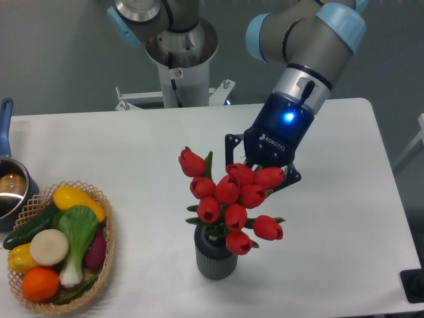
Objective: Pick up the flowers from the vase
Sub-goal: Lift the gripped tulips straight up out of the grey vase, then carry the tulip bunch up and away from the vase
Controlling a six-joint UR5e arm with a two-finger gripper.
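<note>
One "ROBOTIQ" mark on tool (260,171)

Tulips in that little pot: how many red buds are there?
10 red buds on the flowers: one upper left, two across the top by the gripper, three mid-bunch, three below them, one low above the vase. More may be hidden.

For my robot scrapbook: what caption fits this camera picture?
Robot gripper reaches into red flowers standing in a grey vase.

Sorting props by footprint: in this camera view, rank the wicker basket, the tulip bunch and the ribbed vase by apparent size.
1. wicker basket
2. tulip bunch, clearly wider than the vase
3. ribbed vase, its top partly hidden by the tulips
</note>
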